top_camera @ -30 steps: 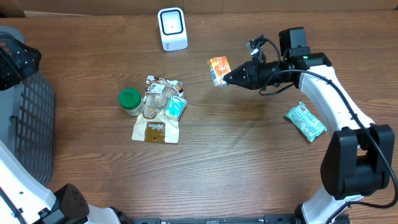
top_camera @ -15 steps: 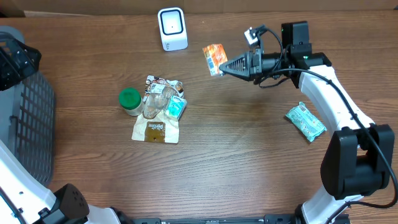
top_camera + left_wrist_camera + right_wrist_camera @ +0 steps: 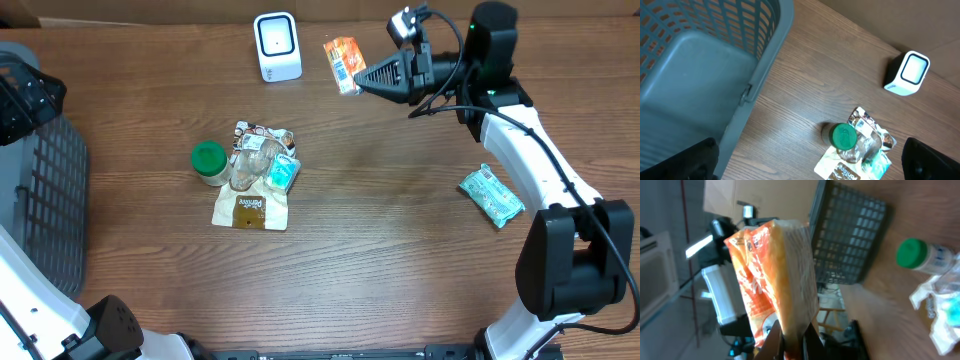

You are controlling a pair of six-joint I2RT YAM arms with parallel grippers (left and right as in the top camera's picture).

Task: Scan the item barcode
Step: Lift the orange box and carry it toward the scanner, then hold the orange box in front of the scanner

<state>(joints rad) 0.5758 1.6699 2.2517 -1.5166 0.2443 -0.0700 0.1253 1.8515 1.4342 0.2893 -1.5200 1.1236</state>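
- The right fingers [image 3: 378, 74] are pressed together on the orange packet [image 3: 344, 63]. They pinch it by one edge, so its broad faces stand clear of the grip. In the right wrist view the packet rises from between them with a broad face toward the camera, which leaves the printed sides uncovered for reading.
- The packet is held up off the desk [image 3: 400, 270] at its far side. It is just to the right of the white scanner [image 3: 277, 46], near it but not touching.
- It sits beside the scanner rather than in front of its window. My judgement is that the scan has not yet happened and that this is the approach.
- A pale patch shows on the packet from overhead, but it is too small to tell whether it is the barcode.
- The next move probably calls for carrying the packet across the front of the window and turning the coded face toward it.
- With such a thin pinch, the packet could swivel or slip during that turn.
- The left fingers [image 3: 927, 160] are spread wide and hold nothing. They hang above the corner of the grey basket [image 3: 700, 65], well away from the scanner. This looks like a parked pose that keeps the arm out of the right arm's way.
- A green-capped bottle [image 3: 209, 160] and a heap of pouches [image 3: 262, 185] lie touching one another mid-desk.
- A teal packet [image 3: 491, 195] lies alone on the right, near the right arm. These are presumably waiting their turn.
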